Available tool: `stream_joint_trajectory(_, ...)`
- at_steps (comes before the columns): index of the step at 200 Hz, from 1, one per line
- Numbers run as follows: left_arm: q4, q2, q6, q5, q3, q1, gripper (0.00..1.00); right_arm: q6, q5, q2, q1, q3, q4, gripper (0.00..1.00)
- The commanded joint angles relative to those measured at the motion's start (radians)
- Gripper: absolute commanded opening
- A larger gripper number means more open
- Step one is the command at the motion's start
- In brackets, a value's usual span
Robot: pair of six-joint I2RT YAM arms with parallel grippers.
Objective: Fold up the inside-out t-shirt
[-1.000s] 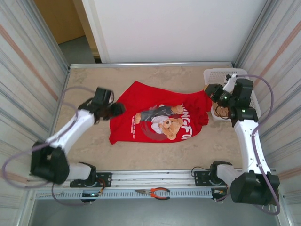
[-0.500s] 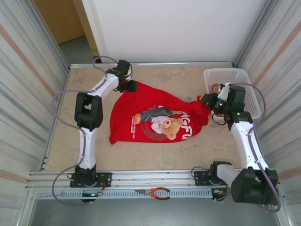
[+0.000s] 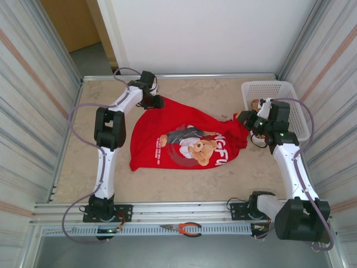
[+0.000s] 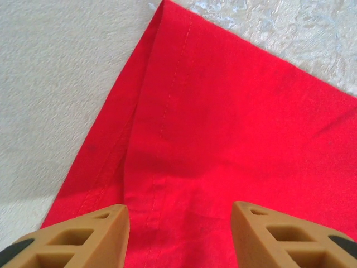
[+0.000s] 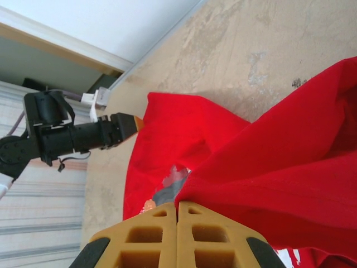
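Note:
The inside-out t-shirt [image 3: 184, 139] is bright red and lies spread in the middle of the table, a teddy-bear print and white lettering facing up. My left gripper [image 3: 158, 102] hovers at its far left corner. In the left wrist view the fingers [image 4: 106, 226] stand open [image 4: 178, 215] over the hemmed red corner [image 4: 223, 128], nothing pinched between them. My right gripper [image 3: 244, 119] is shut on the shirt's right edge and holds it well above the table. From the right wrist, the jaws [image 5: 178, 205] meet on a red fold [image 5: 290, 167].
A white basket [image 3: 279, 89] stands at the back right, just behind the right arm. Orange-handled pliers [image 3: 187, 228] lie on the front rail. Corrugated walls close in both sides of the beige table [image 3: 223, 95].
The left arm swung from the shirt's left edge up to its far left corner, then held there. The right gripper shifted slightly with the shirt's edge in its grip.

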Motion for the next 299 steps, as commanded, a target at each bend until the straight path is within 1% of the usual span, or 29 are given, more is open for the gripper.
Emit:
stream_joint_trajectory(1,-0.025,0.033,-0.003,0.026,0.052,0.001,0.51,-0.026,-0.004,0.004,0.008,-0.001,0.012,0.0)
stream_joint_trajectory(38,-0.046,0.067,-0.008,0.015,0.095,0.001,0.51,-0.027,-0.004,0.006,0.007,0.007,0.009,0.0)
stream_joint_trajectory(105,-0.004,0.036,-0.008,-0.063,0.059,0.003,0.51,-0.032,-0.004,0.009,0.008,0.009,0.005,0.0)
stream_joint_trajectory(125,0.021,0.021,-0.013,-0.066,0.043,0.004,0.51,-0.033,-0.003,0.009,0.008,0.009,0.004,0.0)
stream_joint_trajectory(181,0.009,0.062,-0.024,-0.037,0.082,0.004,0.51,-0.035,-0.004,0.01,0.007,0.011,0.001,0.0)
stream_joint_trajectory(216,0.012,0.082,-0.031,0.0,0.088,0.003,0.51,-0.04,-0.004,0.006,0.001,0.015,-0.007,0.0)
stream_joint_trajectory(251,0.057,0.057,-0.018,0.056,0.047,-0.012,0.44,-0.04,-0.007,0.007,-0.006,0.018,-0.01,0.0)
stream_joint_trajectory(275,0.104,0.018,-0.022,0.095,0.0,-0.014,0.37,-0.04,-0.007,0.009,-0.01,0.02,-0.009,0.0)
stream_joint_trajectory(299,0.112,-0.004,-0.019,0.081,-0.026,-0.012,0.37,-0.039,-0.01,0.01,-0.012,0.021,-0.005,0.0)
